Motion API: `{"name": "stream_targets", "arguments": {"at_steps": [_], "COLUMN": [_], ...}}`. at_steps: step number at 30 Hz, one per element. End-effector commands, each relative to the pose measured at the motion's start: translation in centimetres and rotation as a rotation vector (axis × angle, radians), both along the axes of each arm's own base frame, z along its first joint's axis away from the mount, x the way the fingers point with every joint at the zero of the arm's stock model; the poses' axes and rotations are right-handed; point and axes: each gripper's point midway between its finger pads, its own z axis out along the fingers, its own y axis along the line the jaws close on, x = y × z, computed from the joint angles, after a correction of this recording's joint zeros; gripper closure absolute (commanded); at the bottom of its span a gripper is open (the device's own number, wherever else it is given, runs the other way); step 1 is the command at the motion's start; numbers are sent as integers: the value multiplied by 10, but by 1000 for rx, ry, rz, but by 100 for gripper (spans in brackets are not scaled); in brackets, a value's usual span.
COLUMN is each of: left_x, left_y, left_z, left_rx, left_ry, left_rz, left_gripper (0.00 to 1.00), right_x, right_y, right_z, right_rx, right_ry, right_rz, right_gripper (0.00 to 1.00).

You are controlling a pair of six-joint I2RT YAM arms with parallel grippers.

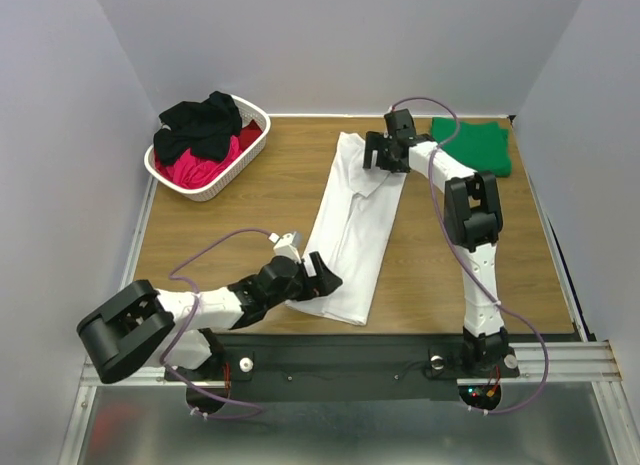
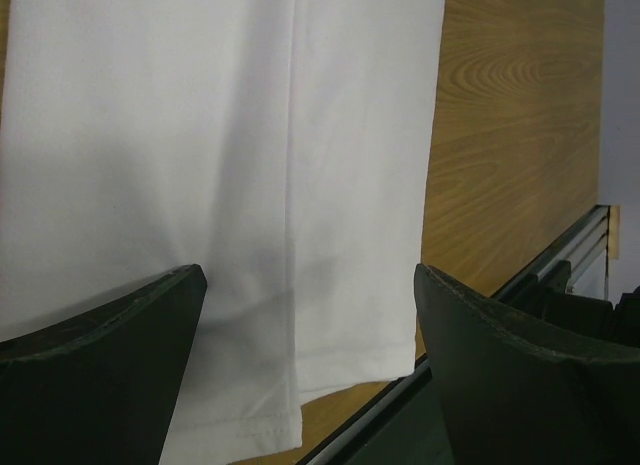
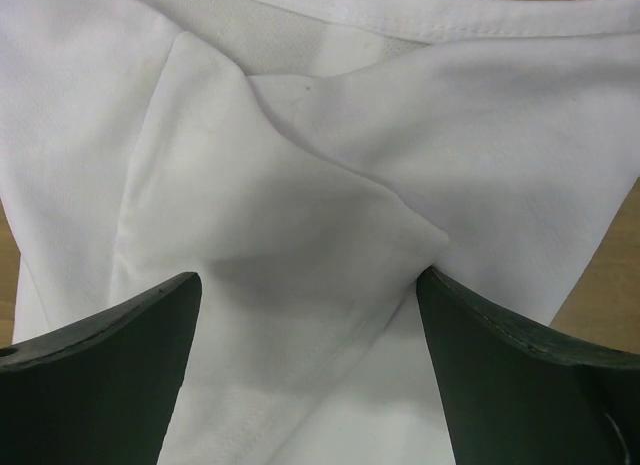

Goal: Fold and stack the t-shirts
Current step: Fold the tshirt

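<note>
The left pincer (image 1: pixel 318 275) has its fingers wide apart and holds nothing; it hangs low over the bottom hem of the white t-shirt (image 1: pixel 355 225), at the near corner. The right pincer (image 1: pixel 385 151) is also open and empty, just above the collar end, where a sleeve lies folded across the cloth. The white t-shirt lies in the middle of the table (image 1: pixel 200 235) as a long narrow strip, so I judge the lengthwise fold is done and the crosswise fold is the step in hand. The next move probably asks each pincer to go down and close on all layers at its end; otherwise the strip may open. The green t-shirt (image 1: pixel 480 145) lies folded at the far right corner, close behind the right arm. A black t-shirt (image 1: pixel 200 120) and a red t-shirt (image 1: pixel 205 167) wait crumpled in the basket (image 1: pixel 215 192) at the far left, well apart from the fold.
</note>
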Motion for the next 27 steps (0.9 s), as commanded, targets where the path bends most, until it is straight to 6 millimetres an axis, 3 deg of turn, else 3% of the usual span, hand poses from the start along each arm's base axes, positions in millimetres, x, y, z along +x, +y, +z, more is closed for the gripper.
{"name": "stream_targets", "arguments": {"at_steps": [1,11,15,19,23,26,27], "left_x": [-16,-24,-23,-19,-11,2,10], "left_y": [-19,-67,-85,-90,-83,-77,-73], "left_z": [-8,0,13,18,32,42,53], "left_rx": [9,-25,-73,-85,-79,-7,15], "left_ry": [64,66,57,47,-17,-67,-107], "left_rz": [-54,-177,-215,-208,-177,-137,-106], "left_gripper": [1,1,1,1,1,1,1], "right_x": [-6,12,18,19,20,15,7], "right_y": [3,16,16,18,24,20,15], "right_z": [-45,-46,-47,-49,-33,10,34], "right_rx": [38,108,124,152,166,149,140], "right_ry": [100,83,79,89,59,-6,-32], "right_rz": [37,71,72,96,155,174,172], "right_gripper": [5,5,4,5,5,5,5]}}
